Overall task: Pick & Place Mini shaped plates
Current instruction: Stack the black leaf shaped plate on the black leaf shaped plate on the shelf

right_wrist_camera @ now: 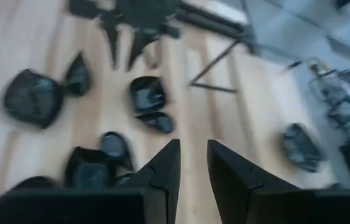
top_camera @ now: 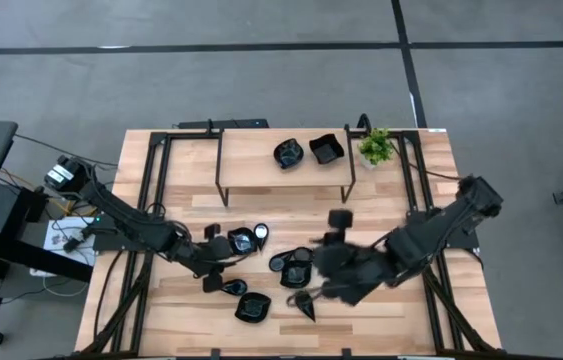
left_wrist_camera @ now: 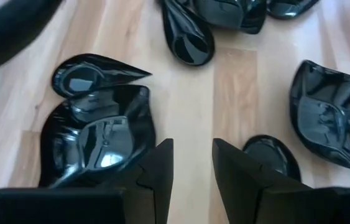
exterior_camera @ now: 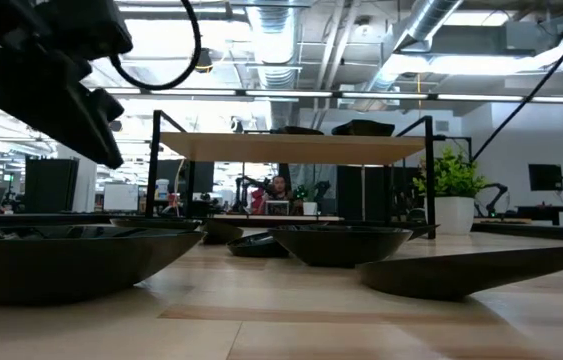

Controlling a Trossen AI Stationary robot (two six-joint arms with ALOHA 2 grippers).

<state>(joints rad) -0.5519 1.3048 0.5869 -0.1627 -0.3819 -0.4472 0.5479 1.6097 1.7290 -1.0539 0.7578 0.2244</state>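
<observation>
Left claw (left_wrist_camera: 190,168) parted, empty; square plate (left_wrist_camera: 97,140) just beside.

Blurred and cut-off bits

The glossy black wavy-edged dish (left_wrist_camera: 333,118) runs off the left wrist view's edge; the right wrist view smears the small black dishes (right_wrist_camera: 33,98) shapeless.

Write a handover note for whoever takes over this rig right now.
Left tool: open, empty, low over the table between two plates.
Right tool: open, empty, raised above the table's front right.
Two mini shaped plates sit on the raised shelf beside the potted plant.
The other plates lie scattered on the table's front half.
Left: shelve those, if that's the goal.
</observation>
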